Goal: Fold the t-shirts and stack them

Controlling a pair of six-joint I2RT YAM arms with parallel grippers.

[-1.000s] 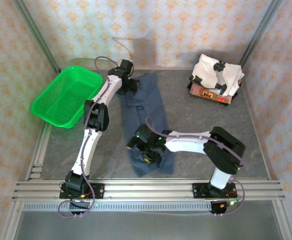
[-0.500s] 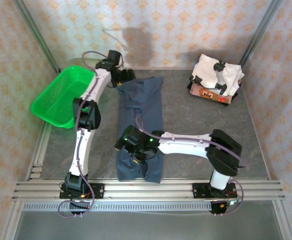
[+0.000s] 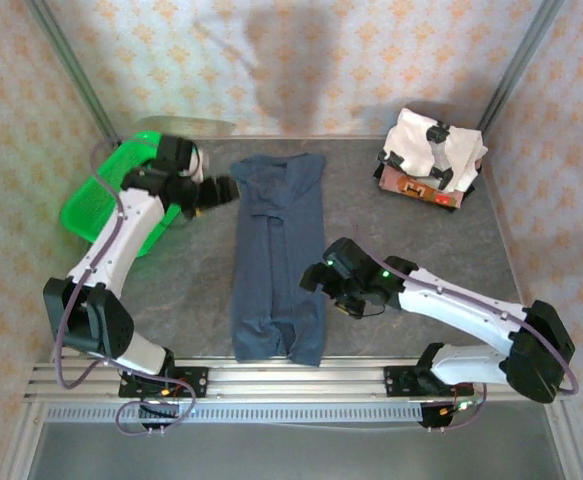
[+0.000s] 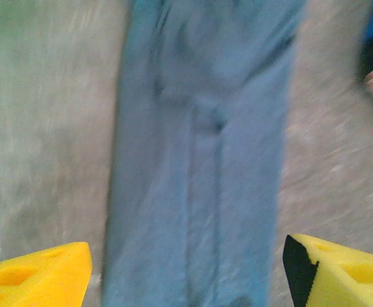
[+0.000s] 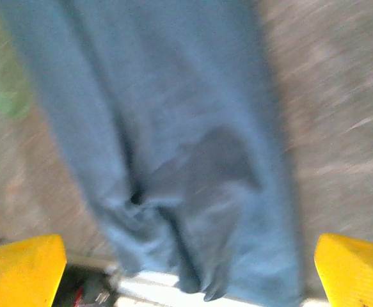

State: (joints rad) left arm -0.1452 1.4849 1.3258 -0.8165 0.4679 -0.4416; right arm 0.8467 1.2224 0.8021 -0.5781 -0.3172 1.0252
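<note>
Look at the plain dark slate-blue cloth t-shirt [image 3: 276, 260]: it lies in the middle of the grey desk [image 3: 411, 240] as one long narrow strip, with its long axis running straight from the near edge towards the far wall. That axis is what your next move turns on.

Your left hand [image 3: 218, 190] sits just off the strip's far-left corner, next to the green plastic mesh basket [image 3: 106, 205]. Its wrist view looks along the blue cloth [image 4: 199, 160], and the yellow fingers are spread wide with nothing between them [image 4: 186, 272].

Your right hand [image 3: 329, 290] is just beside the strip's right edge, down towards the near end. Its fingers are also spread and empty [image 5: 189, 272], and its camera shows the crumpled near hem of the shirt [image 5: 173, 128].

So each hand is closer to a different end: the left to the far end, the right to the near end. The shirt lies to the right of the left hand and to the left of the right hand.

My read is that the strip needs folding across its length, one end over the other. The right hand looks best placed to take the near hem.

The finished pile is at the far right, well away from both hands. There the white t-shirt with black patches [image 3: 433, 145] rests on the brown and orange printed one [image 3: 411, 185].
</note>
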